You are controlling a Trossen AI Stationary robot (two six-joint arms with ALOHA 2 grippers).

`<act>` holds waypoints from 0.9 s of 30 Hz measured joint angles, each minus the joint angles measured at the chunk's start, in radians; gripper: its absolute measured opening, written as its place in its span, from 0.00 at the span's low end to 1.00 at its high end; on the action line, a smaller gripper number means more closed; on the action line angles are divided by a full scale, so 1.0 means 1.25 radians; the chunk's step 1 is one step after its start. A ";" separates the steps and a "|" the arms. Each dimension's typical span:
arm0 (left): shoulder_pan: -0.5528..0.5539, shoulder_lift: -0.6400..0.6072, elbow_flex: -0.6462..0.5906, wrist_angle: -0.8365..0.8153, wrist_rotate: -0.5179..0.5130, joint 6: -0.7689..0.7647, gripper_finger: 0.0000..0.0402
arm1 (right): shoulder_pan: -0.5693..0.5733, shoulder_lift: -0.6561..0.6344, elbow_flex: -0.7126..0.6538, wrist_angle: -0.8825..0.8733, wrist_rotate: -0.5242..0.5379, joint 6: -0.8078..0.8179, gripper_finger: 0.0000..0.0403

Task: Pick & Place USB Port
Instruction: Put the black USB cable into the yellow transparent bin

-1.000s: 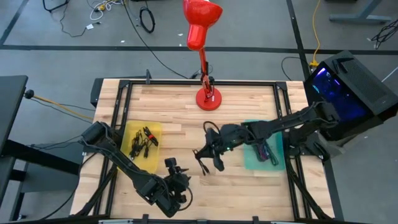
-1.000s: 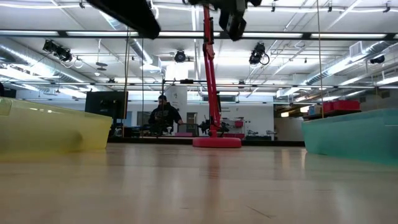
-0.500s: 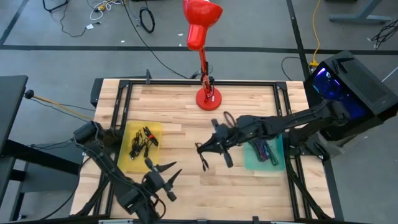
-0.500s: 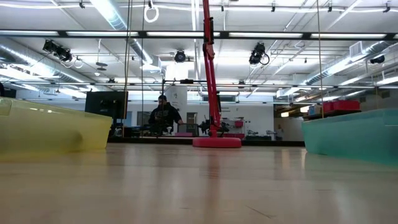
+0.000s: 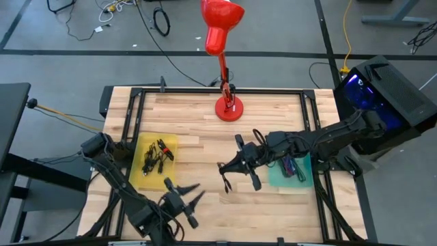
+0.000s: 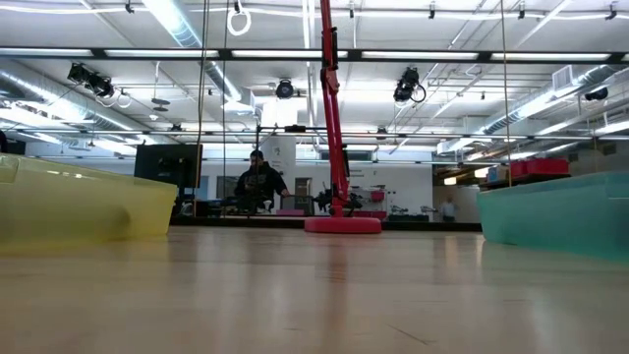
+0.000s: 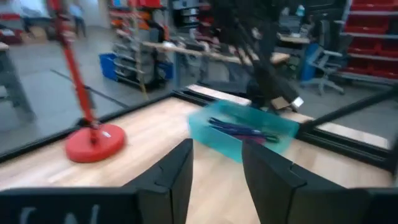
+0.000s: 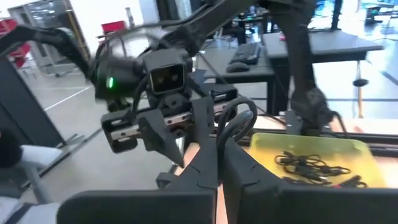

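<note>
My right gripper hovers over the table's middle, between the two trays, shut on a black USB cable. The cable's plug can't be made out in the left wrist view. My left gripper is open near the table's near edge, just right of the yellow tray, and touches nothing. That tray holds several more black cables. The teal tray on the right holds dark and purple cables. My right gripper pinches the black cable between its two shut fingers. A loop of cable arches up beside the fingers, and a free end hangs below them, clear of the table. The fingers point toward the table's left.
A red desk lamp stands with its base at the table's far middle. In the low view the yellow tray's wall is on the left and the teal tray's wall on the right. A person sits far behind the table.
Both arms have risen out of the low view's top edge. My right gripper has shifted slightly toward the table's right, carrying the cable with it. My left gripper has turned nearly in place.
</note>
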 joint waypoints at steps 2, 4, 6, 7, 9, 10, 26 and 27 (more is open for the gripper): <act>0.008 0.000 0.008 0.129 0.040 0.144 0.33 | 0.009 0.000 0.000 0.001 -0.003 -0.002 0.00; 0.014 0.002 0.006 0.322 0.099 0.374 0.31 | 0.016 0.001 0.000 0.000 -0.002 -0.001 0.00; 0.026 0.010 0.006 0.515 0.174 0.598 0.30 | 0.024 0.001 0.000 0.000 -0.002 -0.001 0.00; 0.034 0.015 0.006 0.586 0.216 0.689 0.29 | 0.028 0.001 0.000 -0.003 0.001 -0.001 0.00; 0.056 0.020 0.006 0.661 0.283 0.801 0.29 | 0.039 0.001 0.000 -0.008 0.016 -0.003 0.00; 0.070 0.020 0.006 0.670 0.296 0.813 0.29 | 0.045 0.001 0.000 -0.011 0.024 -0.005 0.00; 0.138 0.020 0.006 0.583 0.275 0.725 0.37 | 0.127 -0.046 0.000 -0.069 0.111 -0.077 0.00; 0.138 0.020 0.006 0.589 0.273 0.725 0.37 | 0.134 -0.047 0.000 -0.067 0.123 -0.082 0.00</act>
